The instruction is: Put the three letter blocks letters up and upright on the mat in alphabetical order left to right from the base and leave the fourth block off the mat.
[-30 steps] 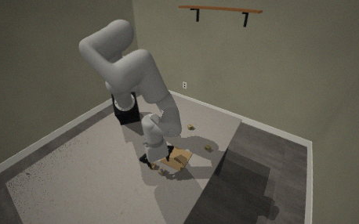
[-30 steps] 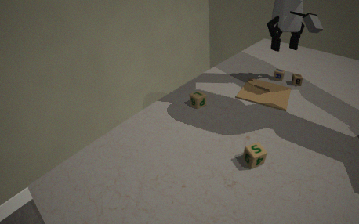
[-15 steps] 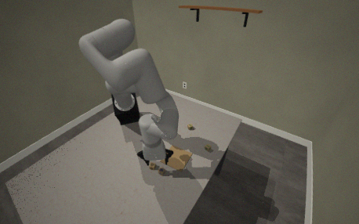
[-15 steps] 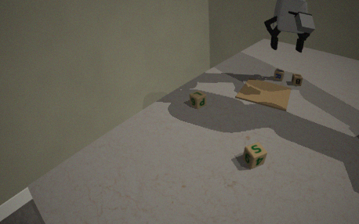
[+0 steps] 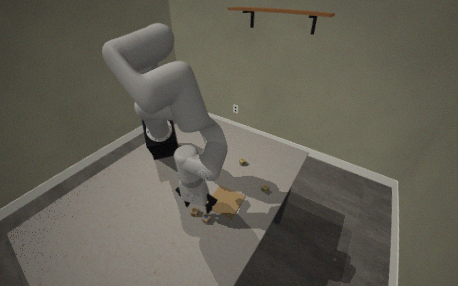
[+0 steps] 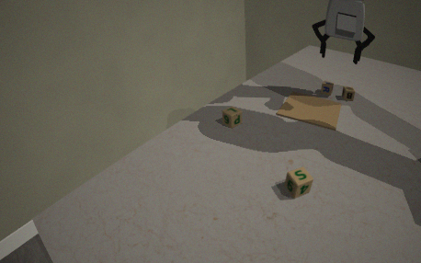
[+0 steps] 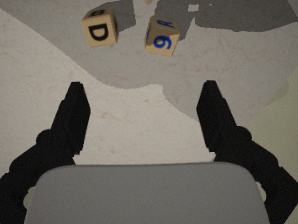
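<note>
The tan square mat [image 5: 230, 196] [image 6: 317, 110] lies flat. Just off one edge stand two blocks: a black-lettered block [image 5: 194, 212] [image 6: 348, 94] [image 7: 99, 27], whose large D seems on top, and a blue-marked block [image 5: 206, 218] [image 6: 327, 88] [image 7: 162, 36], with 6 or 9 seemingly on top and R on a side. A green-marked block [image 5: 243, 162] [image 6: 299, 183] shows S on top. Another green-marked block [image 5: 265, 188] [image 6: 232, 117] has an unclear top mark. My gripper [image 5: 198, 206] [image 6: 339, 58] [image 7: 143, 94] is open, empty and above the table, with the pair ahead of its fingertips in the wrist view.
The pale table [image 5: 125, 215] [image 6: 161, 202] [image 7: 130, 125] carries dark arm shadows, some across the mat. Its edge drops to the dark floor [image 5: 305, 225] on the right in the top view. The black robot base [image 5: 162, 150] stands at the back, near the walls.
</note>
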`<move>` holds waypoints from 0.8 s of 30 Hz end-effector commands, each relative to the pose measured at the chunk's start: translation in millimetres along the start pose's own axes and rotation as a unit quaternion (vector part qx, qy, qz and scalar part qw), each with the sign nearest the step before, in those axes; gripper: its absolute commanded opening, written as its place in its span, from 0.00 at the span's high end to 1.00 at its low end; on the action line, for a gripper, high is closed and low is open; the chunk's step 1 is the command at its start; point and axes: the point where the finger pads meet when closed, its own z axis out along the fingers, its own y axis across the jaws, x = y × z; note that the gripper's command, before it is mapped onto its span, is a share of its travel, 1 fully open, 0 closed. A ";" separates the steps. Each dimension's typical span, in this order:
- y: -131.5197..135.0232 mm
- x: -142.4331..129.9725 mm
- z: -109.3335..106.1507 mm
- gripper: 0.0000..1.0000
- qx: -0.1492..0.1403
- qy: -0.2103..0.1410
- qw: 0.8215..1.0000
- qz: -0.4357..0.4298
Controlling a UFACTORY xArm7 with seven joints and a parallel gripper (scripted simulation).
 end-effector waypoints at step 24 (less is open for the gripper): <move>-19.8 6.0 1.2 0.00 0.000 -0.015 0.931 0.365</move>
